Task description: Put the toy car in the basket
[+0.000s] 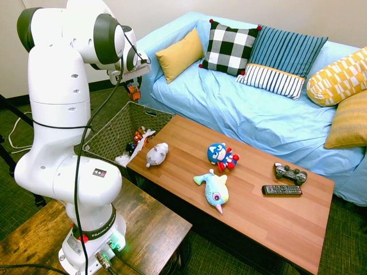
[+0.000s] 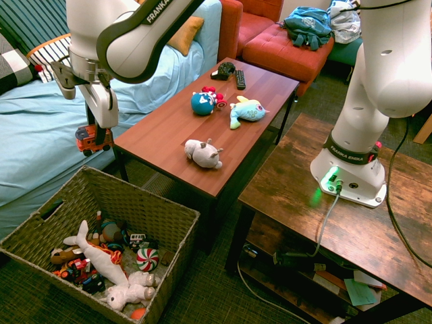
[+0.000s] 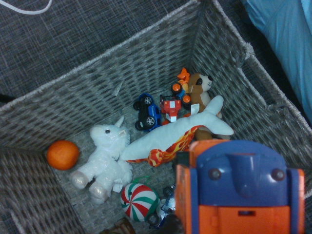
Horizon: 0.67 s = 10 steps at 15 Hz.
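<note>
Hanging in mid-air is the small boxy orange plastic-looking toy car with blue trim and dark wheels (image 2: 93, 140), gripped and clear of every surface. The white-and-dark two-finger gripper (image 2: 100, 127) is pinching it; fingers are standing narrow around the body, closed on it and not spread wide. The car is sitting low in the grip, wheels downward, roughly level.

Handling, judged by looks: light, stiff, hard-shelled, probably a bit slippery on smooth sides; not very fragile, but small parts could be catching. Best hold is across the flat sides at mid-body, keeping off the wheels so it isn't rolling or twisting out.

Below the car's height, the large rectangular grey-brown woven basket with flared sides (image 2: 179, 233) is standing open on the floor. The car is appearing high up near its sofa-side rim; exact overlap is hard to tell. Inside, the white plush unicorn (image 3: 108, 153), the long pale plush with flame print (image 3: 168, 139), the red-white-green striped ball (image 3: 139, 201) and the orange round fruit-like toy (image 3: 63, 155) are lying loose.

Further out, the grey plush animal (image 2: 202, 153) is resting on the brown wooden coffee table (image 2: 158, 138), beside the light blue covered sofa (image 1: 195, 106).

Carrying is looking nearly finished; next is centring over the opening, lowering and releasing. Releasing too near the rim could be bouncing it outside.
</note>
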{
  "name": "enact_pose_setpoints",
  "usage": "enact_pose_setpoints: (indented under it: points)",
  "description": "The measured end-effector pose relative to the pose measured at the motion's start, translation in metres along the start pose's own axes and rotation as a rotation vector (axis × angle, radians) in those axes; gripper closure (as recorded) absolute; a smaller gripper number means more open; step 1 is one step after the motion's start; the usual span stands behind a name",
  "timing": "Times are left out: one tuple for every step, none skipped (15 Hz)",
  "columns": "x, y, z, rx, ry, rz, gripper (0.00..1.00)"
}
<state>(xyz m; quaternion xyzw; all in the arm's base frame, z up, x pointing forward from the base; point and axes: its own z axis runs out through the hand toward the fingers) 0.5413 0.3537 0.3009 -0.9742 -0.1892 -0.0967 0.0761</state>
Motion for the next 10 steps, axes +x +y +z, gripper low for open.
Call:
enact_pose_setpoints:
  points:
    - [0.001,-0.001,-0.001,0.001,0.0,-0.003,0.0]
    - [0.001,-0.001,-0.001,0.001,0.0,-0.004,0.0]
    - [0.001,0.0,-0.001,-0.003,-0.001,-0.004,0.0]
    - [0.0,0.008,0.0,-0.012,-0.003,0.006,0.0]
    - [-0.004,0.027,0.002,-0.026,-0.005,0.034,0.0]
    - [-0.012,0.058,0.004,-0.043,-0.013,0.077,0.0]
    - [-0.024,0.092,0.007,-0.061,-0.023,0.13,0.0]
    - [-0.042,0.131,0.011,-0.08,-0.034,0.184,0.0]
    - [-0.061,0.16,0.017,-0.094,-0.039,0.231,0.0]
    - [-0.084,0.186,0.026,-0.107,-0.043,0.275,0.0]
